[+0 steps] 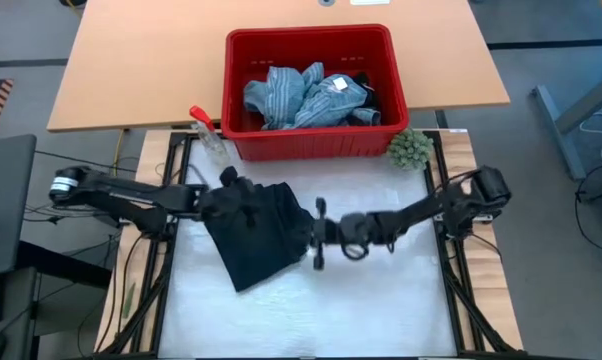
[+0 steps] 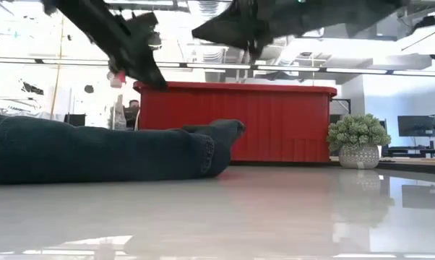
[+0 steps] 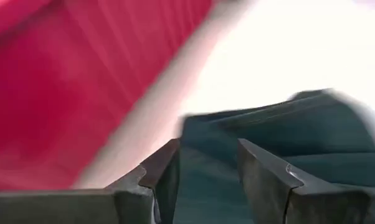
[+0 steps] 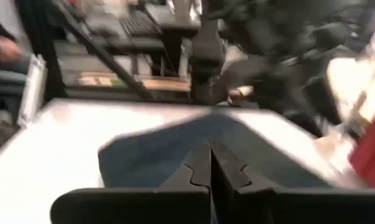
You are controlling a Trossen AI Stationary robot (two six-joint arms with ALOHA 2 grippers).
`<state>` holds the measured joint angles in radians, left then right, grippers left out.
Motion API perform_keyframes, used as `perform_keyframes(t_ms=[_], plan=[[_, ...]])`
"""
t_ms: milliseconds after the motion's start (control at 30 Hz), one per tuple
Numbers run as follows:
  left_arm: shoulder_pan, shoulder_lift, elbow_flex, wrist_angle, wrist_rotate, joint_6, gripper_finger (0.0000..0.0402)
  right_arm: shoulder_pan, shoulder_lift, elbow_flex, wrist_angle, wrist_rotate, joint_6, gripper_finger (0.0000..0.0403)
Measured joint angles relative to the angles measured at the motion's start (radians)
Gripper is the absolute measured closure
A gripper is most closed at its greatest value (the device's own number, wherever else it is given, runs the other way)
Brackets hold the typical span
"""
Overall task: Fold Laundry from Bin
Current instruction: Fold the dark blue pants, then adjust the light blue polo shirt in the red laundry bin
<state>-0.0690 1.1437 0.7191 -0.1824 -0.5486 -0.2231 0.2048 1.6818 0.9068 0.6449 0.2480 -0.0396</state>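
A dark navy piece (image 1: 266,235) of the laundry lies flat and crumpled on the white table top (image 1: 381,300); in the low view the dark navy piece (image 2: 95,152) rests on the table with no part raised. My left gripper (image 1: 231,190) hovers open above its far left part; the cloth (image 3: 287,137) shows under and past the left gripper (image 3: 206,168). My right gripper (image 1: 316,235) is shut in the air at the piece's right edge; the wrist view shows the right gripper (image 4: 210,165) shut on nothing. More laundry (image 1: 306,95), striped and denim, fills the red bin (image 1: 311,35).
The bin (image 2: 239,123) stands at the table's far edge. A clear spray bottle with a red trigger (image 1: 209,135) stands left of it, a small green fuzzy ball in a pot (image 1: 409,148) right of it. The white top's near and right parts are bare.
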Motion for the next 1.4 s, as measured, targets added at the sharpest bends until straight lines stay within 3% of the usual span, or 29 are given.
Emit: perform_keyframes(t_ms=[133, 333, 467, 667, 833, 1033, 1300, 1400], plan=[[-0.119, -0.087, -0.052, -0.076, 0.046, -0.145, 0.0258, -0.147, 0.048, 0.0, 0.042, -0.284, 0.009, 0.0383], [-0.316, -0.072, -0.203, 0.024, 0.044, -0.382, 0.0258, -0.311, 0.267, 0.08, 0.153, -0.473, -0.037, 0.0383], [-0.373, -0.011, -0.272, 0.103, 0.03, -0.498, 0.0258, -0.351, 0.392, 0.171, 0.143, -0.491, -0.074, 0.0383], [-0.374, 0.056, -0.278, -0.035, 0.015, -0.696, 0.0258, -0.378, 0.448, 0.247, -0.054, -0.457, -0.063, 0.0383], [-0.357, 0.064, -0.276, -0.183, -0.041, -0.779, 0.0258, -0.372, 0.394, 0.245, -0.26, -0.317, -0.098, 0.0383], [-0.293, 0.065, -0.277, -0.317, -0.097, -0.82, 0.0258, -0.366, 0.294, 0.241, -0.471, -0.299, -0.13, 0.0383], [-0.272, 0.039, -0.195, -0.342, -0.088, -0.589, 0.0258, -0.409, -0.028, 0.242, -0.502, -0.379, -0.216, 0.0383], [-0.269, 0.014, -0.145, -0.343, -0.14, -0.494, 0.0258, -0.474, -0.136, 0.242, -0.442, -0.361, -0.228, 0.0383]])
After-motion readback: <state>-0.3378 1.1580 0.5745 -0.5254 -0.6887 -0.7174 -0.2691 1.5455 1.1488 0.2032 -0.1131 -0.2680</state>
